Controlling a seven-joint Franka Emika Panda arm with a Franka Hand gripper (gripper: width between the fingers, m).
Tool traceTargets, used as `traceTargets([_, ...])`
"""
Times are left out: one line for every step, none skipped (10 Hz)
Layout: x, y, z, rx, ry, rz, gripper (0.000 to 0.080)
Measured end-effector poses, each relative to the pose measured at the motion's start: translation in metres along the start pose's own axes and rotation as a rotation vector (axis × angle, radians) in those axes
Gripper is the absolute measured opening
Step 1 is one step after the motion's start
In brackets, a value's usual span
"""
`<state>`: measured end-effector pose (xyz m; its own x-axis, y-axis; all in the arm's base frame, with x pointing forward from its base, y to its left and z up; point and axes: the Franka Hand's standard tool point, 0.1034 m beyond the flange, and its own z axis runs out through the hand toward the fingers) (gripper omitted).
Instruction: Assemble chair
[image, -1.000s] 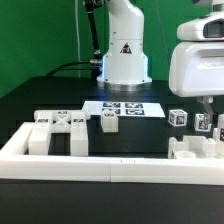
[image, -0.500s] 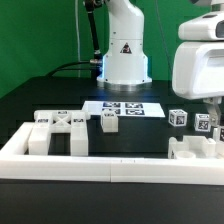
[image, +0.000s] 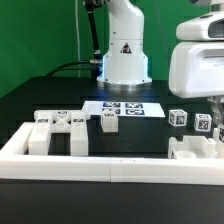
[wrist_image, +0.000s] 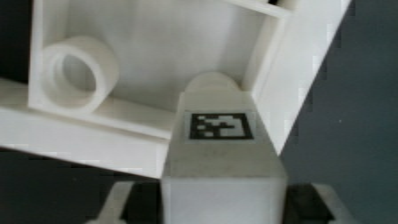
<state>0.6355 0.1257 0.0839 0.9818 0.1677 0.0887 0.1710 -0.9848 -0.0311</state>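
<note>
The chair parts (image: 58, 128) look like smooth matt white plastic on a matt black table (image: 135, 141).

The chair's white parts lie apart: tagged blocks (image: 57, 130) clustered at the exterior view's left, a small upright piece (image: 108, 121) mid-scene, two tagged cubes (image: 178, 117) rightward (a tagged post (image: 203, 123) just beside them).

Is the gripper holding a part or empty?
Holding: the wrist view shows a tagged white post gripped between the fingers of the gripper.
</note>
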Motion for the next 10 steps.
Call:
traceTargets([0.0005, 0.0015, 0.0002, 0.011, 0.0, 0.132, 0.0288])
traceTargets([0.0003, 0.0023, 0.0004, 0.016, -0.001, 0.262, 0.0288])
traceTargets([0.0003, 0.0025, 0.0008, 0.016, 0.002, 0.375, 0.0288])
traceTargets([0.0009, 0.0026, 0.0013, 0.019, 0.011, 0.47, 0.0288])
traceTargets([0.001, 0.0031, 0.0015, 0.026, 0.013, 0.591, 0.0289])
traceTargets([0.0009, 0.003, 0.0016, 0.027, 0.012, 0.649, 0.0289])
traceTargets([0.0006, 0.002, 0.0022, 0.026, 0.009, 0.786, 0.0289])
traceTargets([0.0005, 0.0011, 0.0026, 0.025, 0.008, 0.899, 0.029])
traceTargets([0.0005, 0.0012, 0.0024, 0.025, 0.006, 0.959, 0.029])
traceTargets([0.0003, 0.0009, 0.0025, 0.025, 0.005, 0.996, 0.029])
